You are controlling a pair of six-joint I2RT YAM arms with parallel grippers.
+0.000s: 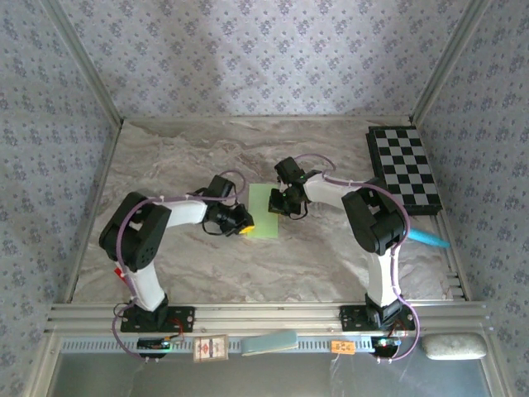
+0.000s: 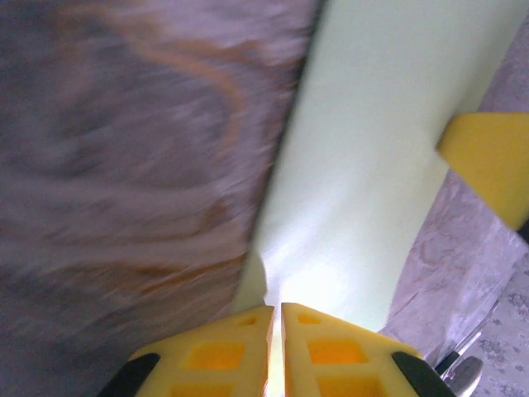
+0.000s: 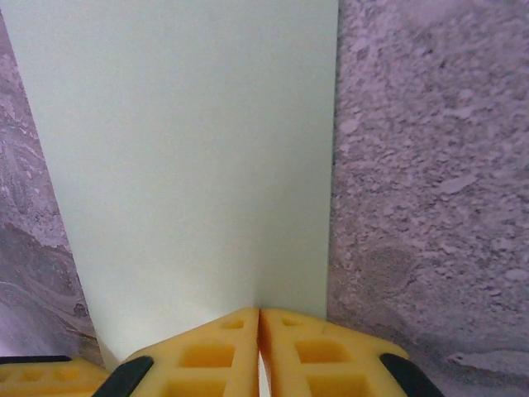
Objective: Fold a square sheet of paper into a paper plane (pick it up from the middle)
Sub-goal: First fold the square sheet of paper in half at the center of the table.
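"Paper plane (image 1: 264,212), which step?"
"Early creasing, I'd judge. It's a plain rectangle at the centre of the desk (image 1: 182,157), long axis twelve to six o'clock, no nose yet (so it points nowhere). The left gripper (image 2: 274,310) presses on its seven-o'clock corner, and the right gripper (image 3: 259,314) presses on its three-o'clock edge."
"Next?"
"Probably corners folded inward, edges kept aligned."

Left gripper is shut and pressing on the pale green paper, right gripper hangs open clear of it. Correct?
No: the right gripper is also shut and pressing on the pale green paper, as the right wrist view shows. Left gripper as stated.
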